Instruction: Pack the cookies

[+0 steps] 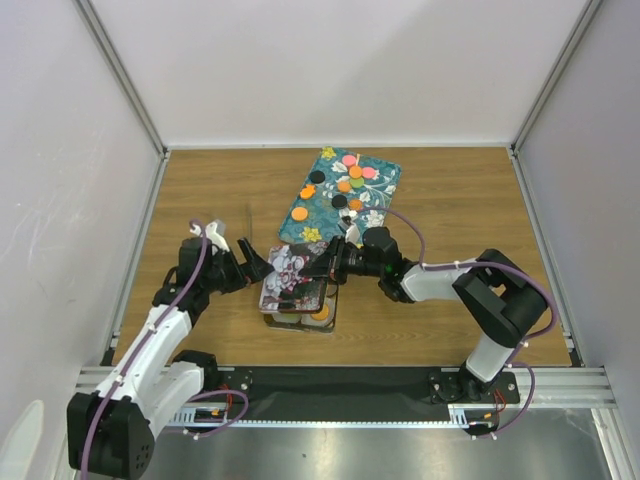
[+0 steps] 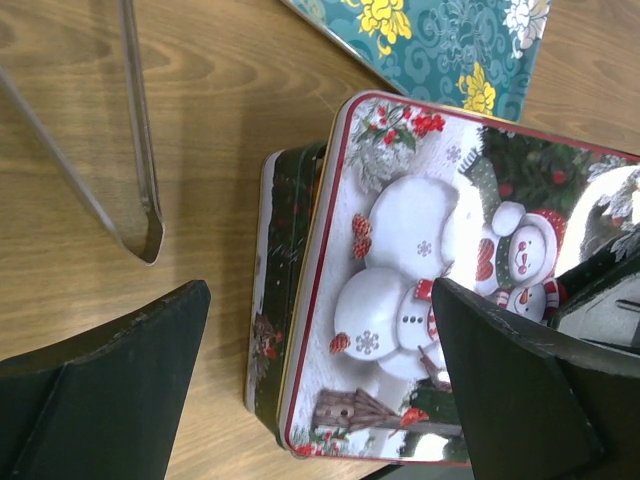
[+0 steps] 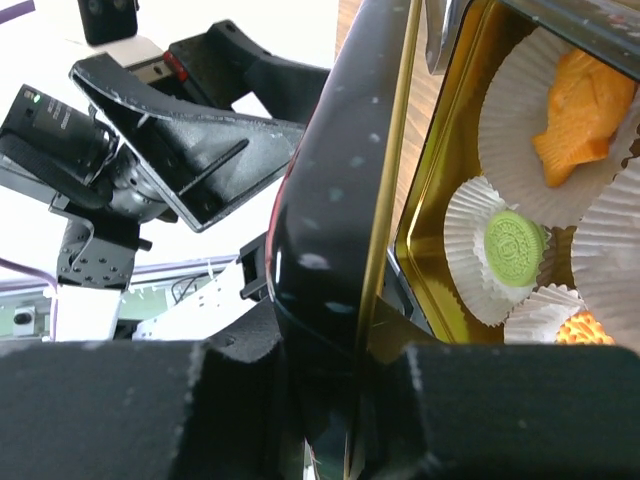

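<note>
Several cookies (image 1: 355, 172), orange, pink, green and black discs, lie on the teal flowered tray (image 1: 385, 172). The tin (image 1: 300, 318) stands in front of the tray. My right gripper (image 1: 338, 262) is shut on the right edge of the snowman lid (image 1: 295, 275) and holds it tilted over the tin. In the right wrist view the fingers (image 3: 480, 410) clamp the lid's rim (image 3: 385, 200). Beside it the gold tin (image 3: 440, 180) holds white paper cups, a green cookie (image 3: 515, 240) and an orange fish-shaped one (image 3: 580, 120). My left gripper (image 1: 255, 268) is open at the lid's left edge (image 2: 400, 260).
Metal tongs (image 2: 140, 200) lie on the wooden table left of the tin. The dark green tin wall (image 2: 285, 260) shows under the lid. The teal tray's corner (image 2: 440, 50) lies just behind the tin. White walls close in the table at the sides and back.
</note>
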Available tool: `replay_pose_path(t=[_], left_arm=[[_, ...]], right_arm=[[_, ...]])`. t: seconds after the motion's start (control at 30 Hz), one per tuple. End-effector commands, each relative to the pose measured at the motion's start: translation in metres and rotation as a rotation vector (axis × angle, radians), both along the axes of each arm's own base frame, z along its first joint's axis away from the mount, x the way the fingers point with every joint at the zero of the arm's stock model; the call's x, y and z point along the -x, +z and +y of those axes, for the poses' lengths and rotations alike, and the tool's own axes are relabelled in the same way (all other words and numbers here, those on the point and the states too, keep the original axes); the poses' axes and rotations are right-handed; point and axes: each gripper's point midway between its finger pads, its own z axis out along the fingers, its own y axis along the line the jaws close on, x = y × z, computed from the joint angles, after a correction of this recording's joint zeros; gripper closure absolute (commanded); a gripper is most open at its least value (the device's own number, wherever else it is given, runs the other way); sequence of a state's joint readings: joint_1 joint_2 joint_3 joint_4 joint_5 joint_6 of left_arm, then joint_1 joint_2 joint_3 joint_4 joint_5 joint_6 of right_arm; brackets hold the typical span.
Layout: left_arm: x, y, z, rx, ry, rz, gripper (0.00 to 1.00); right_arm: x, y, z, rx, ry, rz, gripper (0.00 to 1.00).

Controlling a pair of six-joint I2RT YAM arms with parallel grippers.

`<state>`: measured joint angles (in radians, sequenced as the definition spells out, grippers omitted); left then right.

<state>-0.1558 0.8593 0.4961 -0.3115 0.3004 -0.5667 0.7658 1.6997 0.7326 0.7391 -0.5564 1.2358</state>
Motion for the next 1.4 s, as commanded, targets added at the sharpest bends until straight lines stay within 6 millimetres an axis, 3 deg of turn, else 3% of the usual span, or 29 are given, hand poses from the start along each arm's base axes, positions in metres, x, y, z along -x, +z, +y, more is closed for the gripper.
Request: replay_pose_path(t=[0.0, 0.8, 1.13, 1.37], left_arm=[[-0.008, 0.010, -0.012, 0.037, -0.040, -0.059, 0.01], [-0.002, -0.005, -0.038, 0.034, -0.158, -0.011, 0.01], [-0.001, -0.011, -0.041, 0.033, -0.174, 0.008, 0.02], [0.001, -0.016, -0.041, 0.022, -0.175, 0.025, 0.05]], right_arm=[[0.000, 0.015, 0.003, -0.071, 0.003, -0.038, 0.97], [0.015, -0.006, -0.005, -0.074, 0.033, 0.024, 0.95], [0.009, -0.011, -0.013, -0.077, 0.010, 0.035, 0.94], [0.010, -0.018, -0.019, -0.071, -0.002, 0.047, 0.85]])
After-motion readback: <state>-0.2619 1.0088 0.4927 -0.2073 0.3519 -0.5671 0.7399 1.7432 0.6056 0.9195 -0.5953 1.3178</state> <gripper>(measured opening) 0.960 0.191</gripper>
